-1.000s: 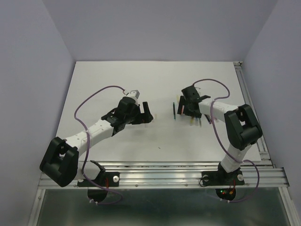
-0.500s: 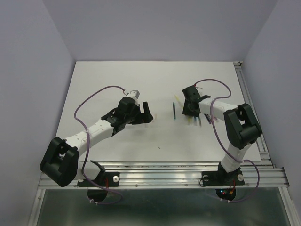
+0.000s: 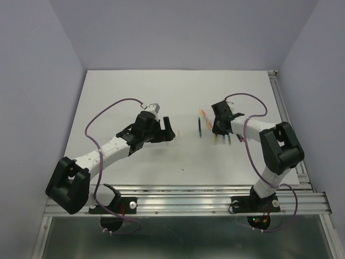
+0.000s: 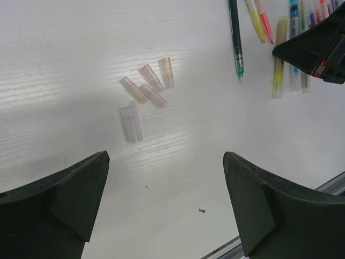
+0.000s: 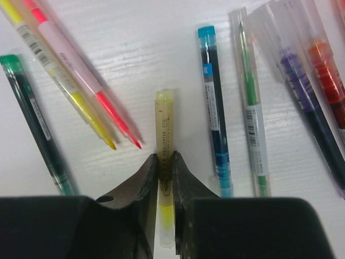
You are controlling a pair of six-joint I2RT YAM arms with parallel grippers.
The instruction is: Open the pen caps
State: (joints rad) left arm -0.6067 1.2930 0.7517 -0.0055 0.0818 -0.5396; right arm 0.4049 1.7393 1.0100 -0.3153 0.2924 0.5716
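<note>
Just now the right gripper pinched shut on the yellow pen beside the blue pen, seemingly ready for uncapping; the left gripper gaped empty.

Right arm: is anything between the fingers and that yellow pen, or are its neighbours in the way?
Nothing visible. The right gripper pinches the yellow pen from both sides; the pink pen and the blue pen lie apart from it, clear of the grip.
</note>
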